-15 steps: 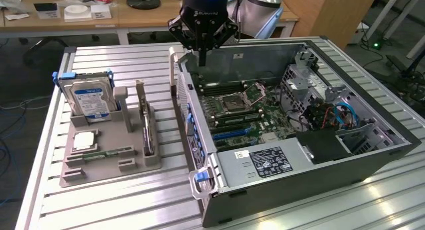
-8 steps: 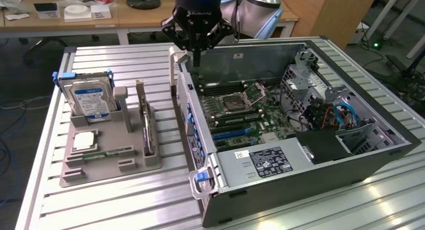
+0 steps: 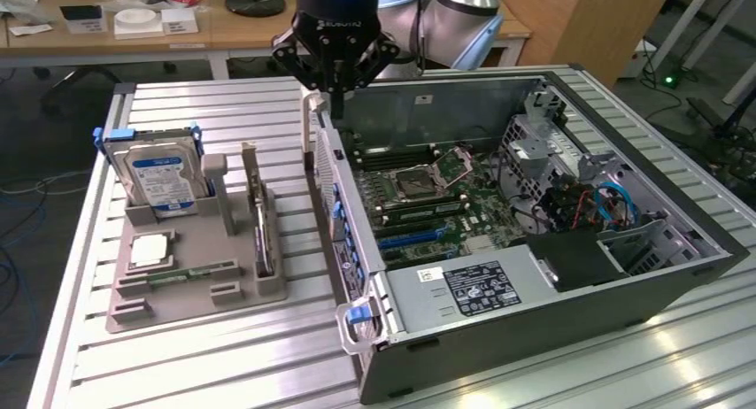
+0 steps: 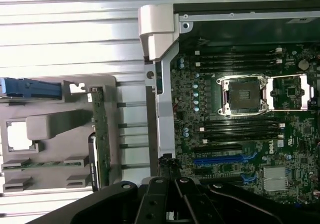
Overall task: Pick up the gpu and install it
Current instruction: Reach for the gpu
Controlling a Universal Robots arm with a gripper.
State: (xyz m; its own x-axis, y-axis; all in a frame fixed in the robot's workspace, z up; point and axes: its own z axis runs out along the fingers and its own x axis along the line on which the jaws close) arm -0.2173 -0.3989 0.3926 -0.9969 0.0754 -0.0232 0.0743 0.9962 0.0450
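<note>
Item one: my claw (image 3: 336,106) (image 4: 168,163), fingers pressed fully together with nothing between them, pointing straight down over the upper edge of the open computer case (image 3: 532,338) (image 4: 165,108), on the wall that faces the tray. Item two: the gpu (image 3: 258,216) (image 4: 101,134), untouched, standing on its long edge in a slot of the grey holder tray (image 3: 177,307) (image 4: 55,124). It sits lower than my claw, well apart from it and on the outer side of that case wall, toward the exterior view's left. Its long axis runs level along the tray, roughly parallel to the wall under my claw. The green board shows edge-on, and a taller pale end piece rises at the end nearer the hard drive (image 3: 163,181) (image 4: 30,87). Item three: the hard drive itself, blue label, upright in the same tray, farther from my claw than the gpu. Item four: the motherboard (image 3: 443,210) (image 4: 200,83), inside the case on the other side of my claw, with its CPU socket (image 3: 423,174) (image 4: 243,96) open and a blue slot (image 3: 408,238) (image 4: 225,159) well below my fingertips. Item five: the ribbed metal table (image 3: 212,356) carrying tray and case.
</note>
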